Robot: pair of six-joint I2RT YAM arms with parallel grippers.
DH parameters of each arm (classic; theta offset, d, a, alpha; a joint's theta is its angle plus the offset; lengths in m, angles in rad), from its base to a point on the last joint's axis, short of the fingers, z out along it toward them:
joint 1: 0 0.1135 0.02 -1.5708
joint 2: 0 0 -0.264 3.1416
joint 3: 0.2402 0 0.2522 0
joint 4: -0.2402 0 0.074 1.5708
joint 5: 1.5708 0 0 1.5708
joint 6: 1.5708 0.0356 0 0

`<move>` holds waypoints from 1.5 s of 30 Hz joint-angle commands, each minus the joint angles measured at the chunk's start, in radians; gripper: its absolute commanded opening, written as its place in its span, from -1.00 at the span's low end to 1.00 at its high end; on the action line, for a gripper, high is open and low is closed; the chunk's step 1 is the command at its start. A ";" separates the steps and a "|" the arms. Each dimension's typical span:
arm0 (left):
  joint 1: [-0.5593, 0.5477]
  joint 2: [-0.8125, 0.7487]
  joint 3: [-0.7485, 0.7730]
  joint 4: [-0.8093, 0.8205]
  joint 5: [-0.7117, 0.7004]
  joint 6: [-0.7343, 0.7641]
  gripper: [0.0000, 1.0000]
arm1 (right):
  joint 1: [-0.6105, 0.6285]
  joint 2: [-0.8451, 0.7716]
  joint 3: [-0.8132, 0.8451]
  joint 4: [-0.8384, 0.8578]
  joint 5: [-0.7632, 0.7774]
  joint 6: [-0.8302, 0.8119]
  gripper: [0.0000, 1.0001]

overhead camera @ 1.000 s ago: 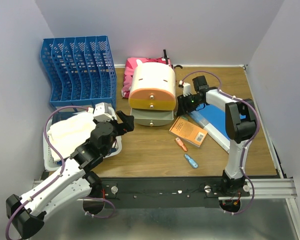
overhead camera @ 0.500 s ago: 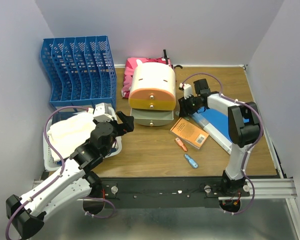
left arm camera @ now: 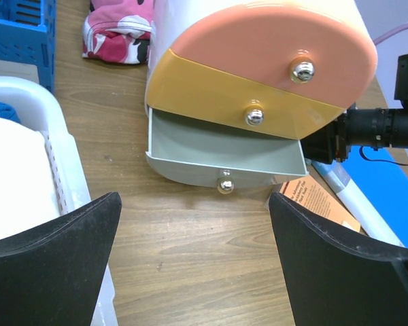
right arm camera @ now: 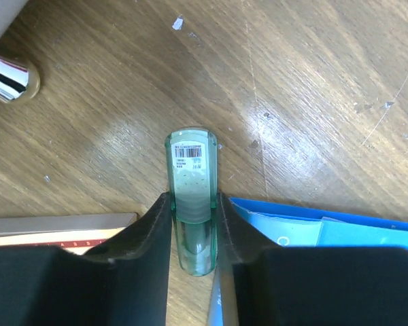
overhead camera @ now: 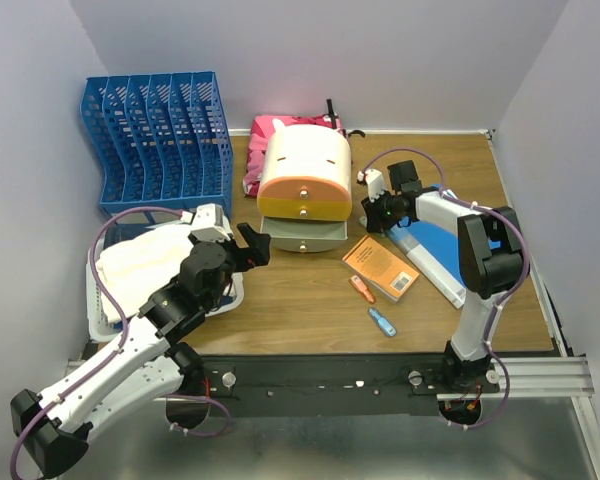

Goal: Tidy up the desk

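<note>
Top external view shows the tabletop [overhead camera: 310, 300] lying flat, its long axis running from the left wall to the right wall, with the black rail along its near edge. The right claw [overhead camera: 372, 212] is low over the middle of the tabletop, just right of the drawer unit [overhead camera: 302, 185]. The right wrist view shows its fingers [right arm camera: 149, 238] pressed against both sides of a small green see-through tube [right arm camera: 192, 163]. The tube's long axis runs in line with the fingers, its rounded, barcoded end pointing away from the claw. Whether the tube touches the wood I cannot tell. An orange booklet [overhead camera: 380, 263] and a blue folder [overhead camera: 432, 240] lie just beside it. The left claw [overhead camera: 252, 243] gapes fully wide and holds nothing, hovering by the white tray [overhead camera: 92, 300] near the left edge, facing the unit's pulled-out grey bottom drawer [left arm camera: 224, 146].
</note>
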 commanded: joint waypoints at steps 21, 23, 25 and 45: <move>0.007 -0.070 0.106 0.070 0.164 0.176 0.97 | -0.028 -0.393 0.118 -0.525 -0.446 -0.363 -0.99; 0.005 -0.065 0.116 0.055 0.175 0.188 0.97 | -0.023 -0.400 0.141 -0.645 -0.522 -0.497 -0.99; 0.005 -0.064 0.129 0.043 0.183 0.207 0.97 | 0.014 -0.397 0.170 -0.710 -0.562 -0.555 -0.99; 0.005 -0.197 0.063 -0.028 0.191 0.146 0.97 | 0.459 -0.158 0.315 -0.260 0.161 -0.267 -0.62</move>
